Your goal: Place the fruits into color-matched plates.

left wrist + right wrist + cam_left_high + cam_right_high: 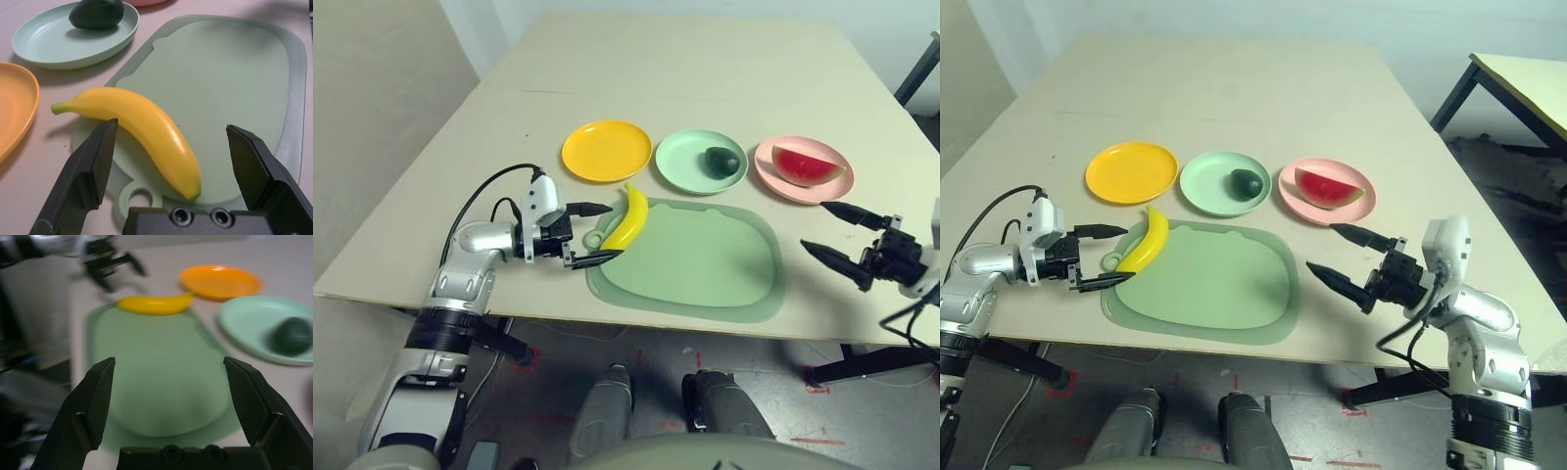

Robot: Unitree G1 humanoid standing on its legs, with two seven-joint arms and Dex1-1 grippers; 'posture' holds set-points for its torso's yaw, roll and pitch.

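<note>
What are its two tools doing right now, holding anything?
Left tool: open, holding nothing, fingers either side of the banana lying on the mat's edge.
Right tool: open, empty, beside the mat.

On the tabletop (705,59) three plates stand in a row behind the mat (705,259). The left plate (606,150) holds nothing, the avocado (722,160) lies in the middle plate (690,157), and the watermelon wedge (808,166) in the right plate (773,176). The banana (627,217) lies across the mat's left edge, between the fingers of my left tool (596,233). My right tool (837,235) is right of the mat.
</note>
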